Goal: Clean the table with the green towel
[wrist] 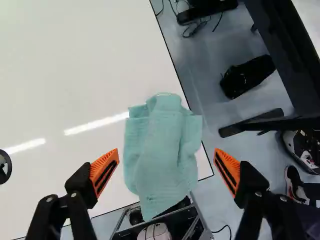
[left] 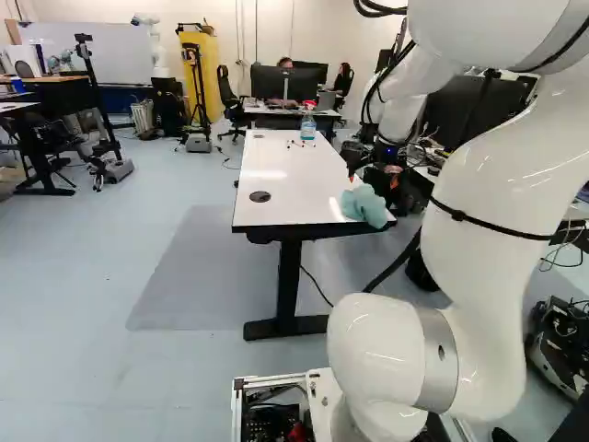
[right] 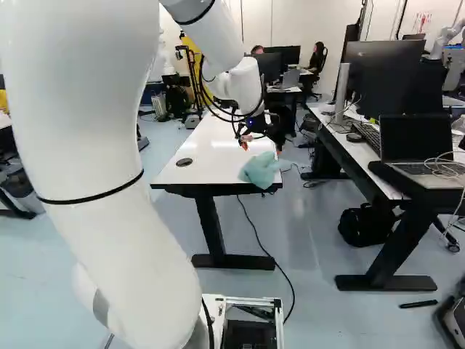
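Green towel, loosely bunched with soft folds, lies under the pincer on the corner of the white surface nearest the robot's base, on the robot's right. Its lower end hangs past the near edge. The pincer is above the surface with its two orange-padded fingers spread wide apart. Seen from the wrist, the towel shows in the gap between the fingers, and neither finger grips it.

To one side of the pincer, a round black grommet sits in the surface, well apart from the towel. Farther ahead of the pincer, at the far end of the surface, stands a clear bottle, and a few small dark items lie near it.

Below the pincer's level, past the overhanging towel, is the metal frame of the base. On the floor to the robot's right of the pincer are a black bag and a loose black cable. Above that bag, a second surface runs alongside, carrying a laptop, a keyboard and a large dark monitor.
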{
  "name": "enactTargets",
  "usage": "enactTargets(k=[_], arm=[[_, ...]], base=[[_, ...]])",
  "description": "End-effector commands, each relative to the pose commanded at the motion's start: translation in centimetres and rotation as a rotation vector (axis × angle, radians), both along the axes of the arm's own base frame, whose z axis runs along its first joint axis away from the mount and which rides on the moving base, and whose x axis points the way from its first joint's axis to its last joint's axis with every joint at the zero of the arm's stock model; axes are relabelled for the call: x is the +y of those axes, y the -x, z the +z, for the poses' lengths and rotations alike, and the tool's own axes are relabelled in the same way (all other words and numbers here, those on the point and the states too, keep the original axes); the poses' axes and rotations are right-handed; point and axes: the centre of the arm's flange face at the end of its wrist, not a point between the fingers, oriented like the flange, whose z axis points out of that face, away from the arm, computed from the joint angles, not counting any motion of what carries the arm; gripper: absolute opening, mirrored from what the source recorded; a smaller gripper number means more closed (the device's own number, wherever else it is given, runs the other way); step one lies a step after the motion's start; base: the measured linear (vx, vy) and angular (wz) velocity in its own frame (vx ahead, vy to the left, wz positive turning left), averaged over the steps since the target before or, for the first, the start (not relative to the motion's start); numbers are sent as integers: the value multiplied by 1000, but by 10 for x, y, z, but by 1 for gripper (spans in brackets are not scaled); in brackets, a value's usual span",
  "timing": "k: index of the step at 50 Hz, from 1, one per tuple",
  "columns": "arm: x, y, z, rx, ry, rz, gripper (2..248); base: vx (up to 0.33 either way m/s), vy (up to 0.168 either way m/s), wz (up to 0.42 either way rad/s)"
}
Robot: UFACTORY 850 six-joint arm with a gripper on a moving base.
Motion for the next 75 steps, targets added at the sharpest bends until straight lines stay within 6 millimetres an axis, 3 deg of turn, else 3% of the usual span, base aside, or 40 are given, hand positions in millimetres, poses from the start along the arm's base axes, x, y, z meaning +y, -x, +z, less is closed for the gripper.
enactTargets(k=[36, 75], arm=[[9, 4, -6, -29, 9, 13, 247], [47, 26, -33, -156, 45, 71, 247]], base=[[0, 0, 0], [0, 0, 0]])
